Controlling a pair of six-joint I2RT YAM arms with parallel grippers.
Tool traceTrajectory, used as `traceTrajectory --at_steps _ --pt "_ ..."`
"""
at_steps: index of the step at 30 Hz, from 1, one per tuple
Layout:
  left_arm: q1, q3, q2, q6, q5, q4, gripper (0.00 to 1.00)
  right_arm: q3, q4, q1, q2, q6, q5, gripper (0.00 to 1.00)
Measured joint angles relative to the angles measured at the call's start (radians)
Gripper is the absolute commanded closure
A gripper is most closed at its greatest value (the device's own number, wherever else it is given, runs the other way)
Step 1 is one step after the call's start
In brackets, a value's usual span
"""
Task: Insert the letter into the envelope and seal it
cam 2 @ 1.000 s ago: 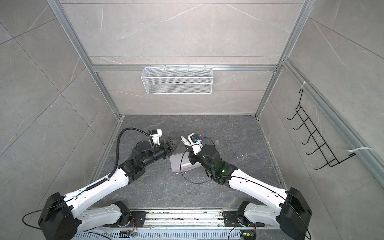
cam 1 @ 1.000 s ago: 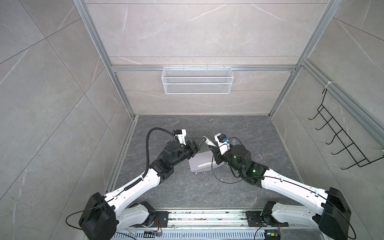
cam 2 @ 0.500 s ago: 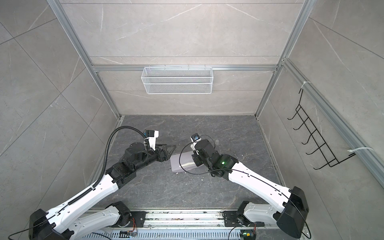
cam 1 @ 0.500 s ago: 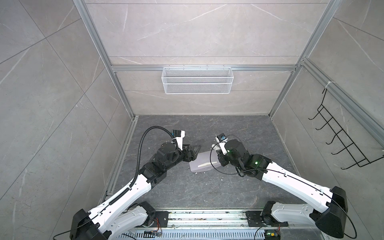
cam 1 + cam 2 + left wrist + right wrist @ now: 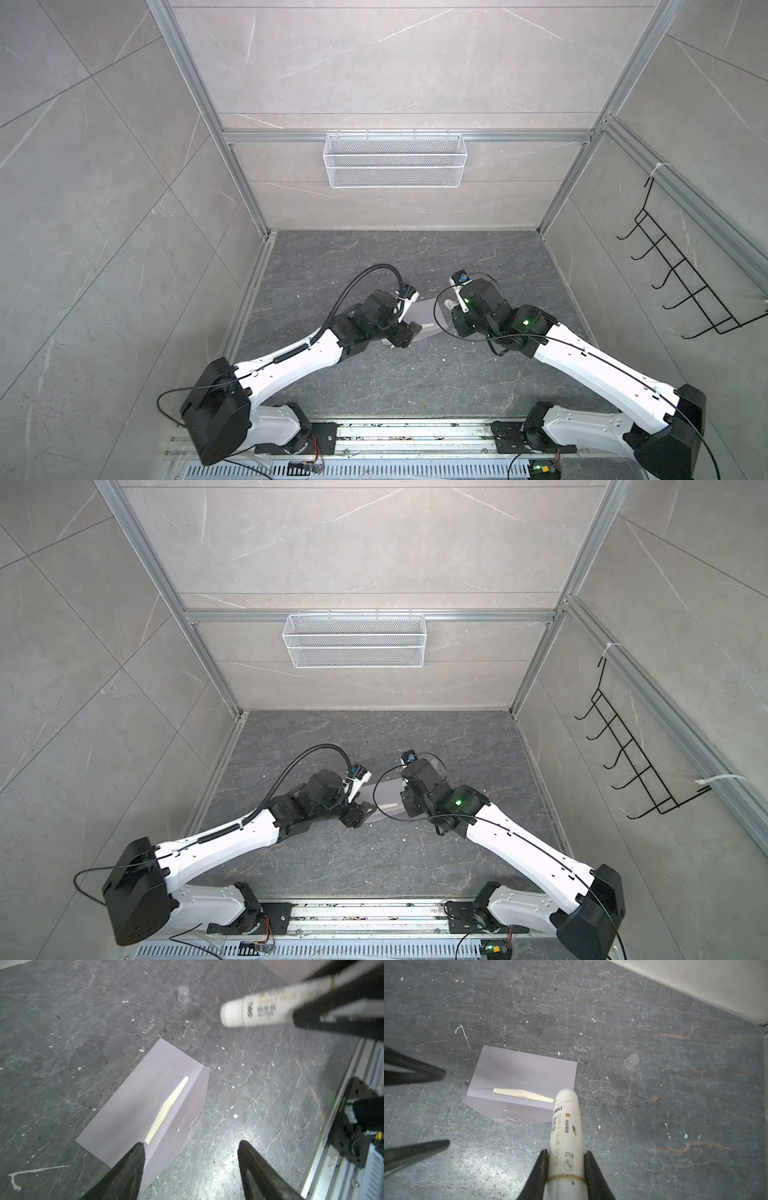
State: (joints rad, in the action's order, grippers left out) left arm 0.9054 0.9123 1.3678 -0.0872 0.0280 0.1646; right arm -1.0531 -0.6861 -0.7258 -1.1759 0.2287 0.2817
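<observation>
Right hand [image 5: 566,1154]: clamped on a white glue stick [image 5: 566,1124]. The stick is uncapped, and its tip hangs over the end of the envelope [image 5: 525,1072] mouth nearest that arm. Whether it touches paper cannot be told.

Left hand [image 5: 190,1144]: fingers apart and empty, poised low at the envelope's near corner on its own side. One fingertip is above the paper, the other above bare bench [image 5: 259,1084].

Envelope: lavender-grey, lying flat on the bench between the two hands in both top views.

Letter [image 5: 521,1093]: inside the envelope, with only a pale strip showing at the mouth.

Flap [image 5: 517,1113]: open, lying flat on the bench on the side toward the arms' bases.

Cap [image 5: 631,1061]: clear, loose on the bench, well apart from the envelope.

Progress: insertion is judged done. Sealing remains: gluing the flap, folding it over and pressing it down. Whether any glue is already on the paper cannot be told.

Change over the last second: the left hand has drawn back from the envelope's far end on its side to the near corner. The right hand remains over its own end, with the stick kept in its grip.
</observation>
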Motion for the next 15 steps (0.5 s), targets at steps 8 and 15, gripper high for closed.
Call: traceTrajectory --at_steps 8,15 --pt "0.099 0.131 0.242 0.124 -0.152 0.064 0.34 0.001 -0.042 0.168 0.000 0.070 -0.085 1.00" --pt "0.139 0.221 0.407 0.190 -0.261 0.106 0.40 0.033 -0.043 0.216 0.006 0.095 -0.136 1.00"
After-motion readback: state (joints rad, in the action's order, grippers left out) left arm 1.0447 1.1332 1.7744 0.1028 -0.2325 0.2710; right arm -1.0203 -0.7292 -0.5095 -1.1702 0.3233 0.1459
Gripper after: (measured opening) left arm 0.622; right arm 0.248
